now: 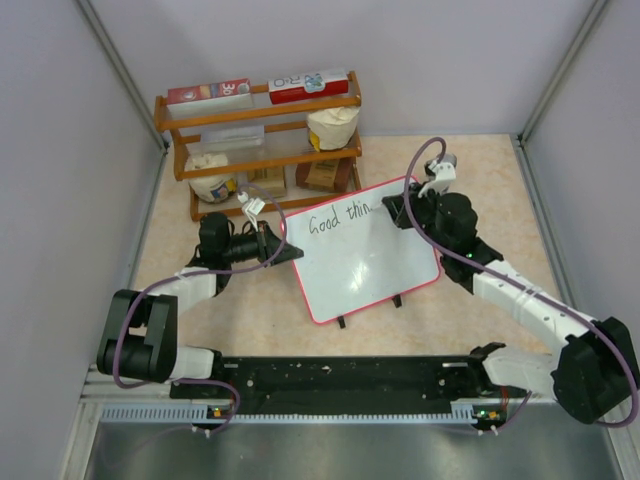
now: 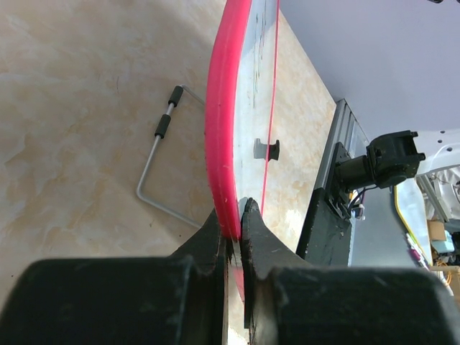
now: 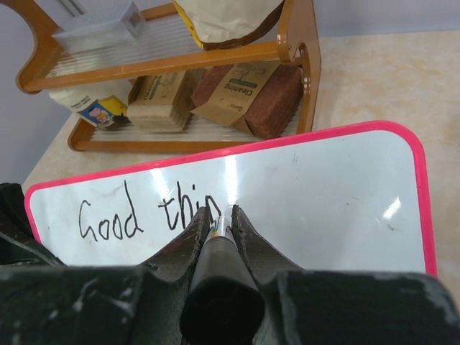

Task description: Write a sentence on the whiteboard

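Black marker (image 3: 218,277), clamped in right gripper (image 3: 219,214)

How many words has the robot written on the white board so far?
2. "Good" sits at the left of the whiteboard; an unfinished "thin" is just right of it, its end partly hidden by the marker in the right tool.

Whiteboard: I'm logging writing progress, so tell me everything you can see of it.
The whiteboard is a glossy white rectangle with rounded corners, a thin red-pink frame and two black clip feet at its near edge. It rests askew on the tan table. The left gripper is shut on its left frame edge; the right gripper holds a dark marker to its face, at the end of the unfinished black printed sentence "Good thin".
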You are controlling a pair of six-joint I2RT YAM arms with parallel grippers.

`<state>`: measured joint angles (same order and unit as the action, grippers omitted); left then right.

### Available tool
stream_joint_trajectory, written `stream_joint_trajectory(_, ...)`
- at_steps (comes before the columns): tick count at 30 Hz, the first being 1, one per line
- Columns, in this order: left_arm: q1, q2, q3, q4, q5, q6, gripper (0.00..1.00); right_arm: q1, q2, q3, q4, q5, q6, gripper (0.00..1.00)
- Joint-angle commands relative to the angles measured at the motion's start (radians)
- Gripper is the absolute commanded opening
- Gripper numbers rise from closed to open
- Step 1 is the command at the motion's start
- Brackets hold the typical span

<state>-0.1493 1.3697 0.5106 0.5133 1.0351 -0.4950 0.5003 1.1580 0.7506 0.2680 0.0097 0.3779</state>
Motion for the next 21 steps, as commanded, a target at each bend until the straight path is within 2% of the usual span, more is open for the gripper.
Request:
stream_joint_trajectory(1,-0.041,0.015,-0.053,-0.093,-0.02,0.24,0.0,-0.016,-0.067,0.013,0.036,0.024,0.015,0.0)
stream_joint_trajectory(21,-0.042,0.014,-0.053,-0.093,-0.02,0.242,0.0,-0.042,0.032,0.092,0.045,0.012,0.015,0.0)
